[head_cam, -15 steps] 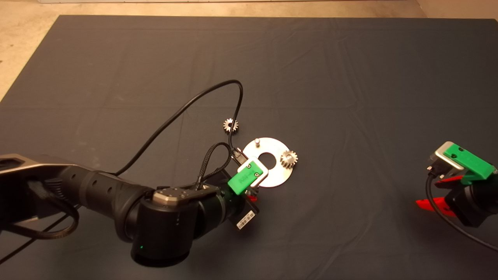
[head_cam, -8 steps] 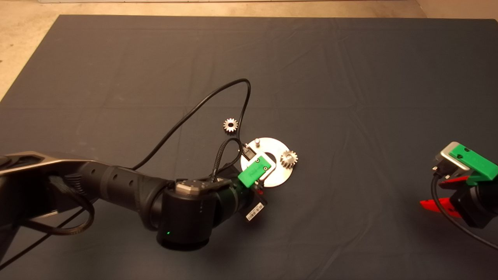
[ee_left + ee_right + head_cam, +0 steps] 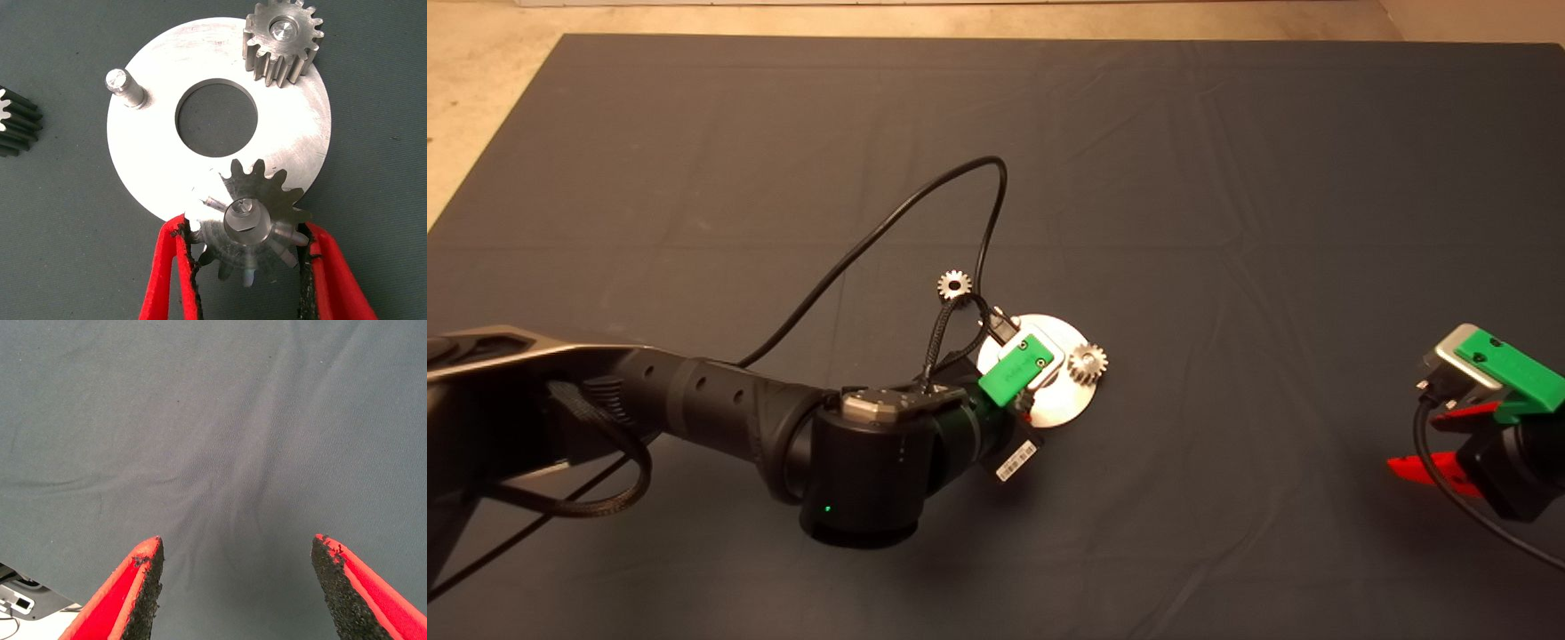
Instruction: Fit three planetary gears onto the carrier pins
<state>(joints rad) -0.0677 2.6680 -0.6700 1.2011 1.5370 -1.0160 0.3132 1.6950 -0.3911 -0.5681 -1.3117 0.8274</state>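
Observation:
The shiny ring-shaped carrier disc (image 3: 1069, 396) lies mid-mat. One planetary gear (image 3: 1088, 362) sits on a pin at the disc's right side; it also shows in the left wrist view (image 3: 283, 37). My left gripper (image 3: 1023, 400) hangs over the disc's near part. In the left wrist view the gripper (image 3: 247, 233) is shut on a second gear (image 3: 253, 230), held tilted over the disc's (image 3: 153, 153) rim, a pin tip (image 3: 242, 208) showing through its bore. One carrier pin (image 3: 125, 87) stands bare. A third gear (image 3: 955, 284) lies loose on the mat. My right gripper (image 3: 1427, 444) waits open at the lower right.
The left arm's black cable (image 3: 889, 231) loops over the mat behind the disc and passes close to the loose gear. The right wrist view shows only bare wrinkled mat (image 3: 220, 440) between the open fingers, with a bit of equipment past the mat's edge.
The left arm has swung right and forward, carrying its held gear over the disc's near side. Its cable loop shifted right. The right gripper drew slightly right, then stayed still.

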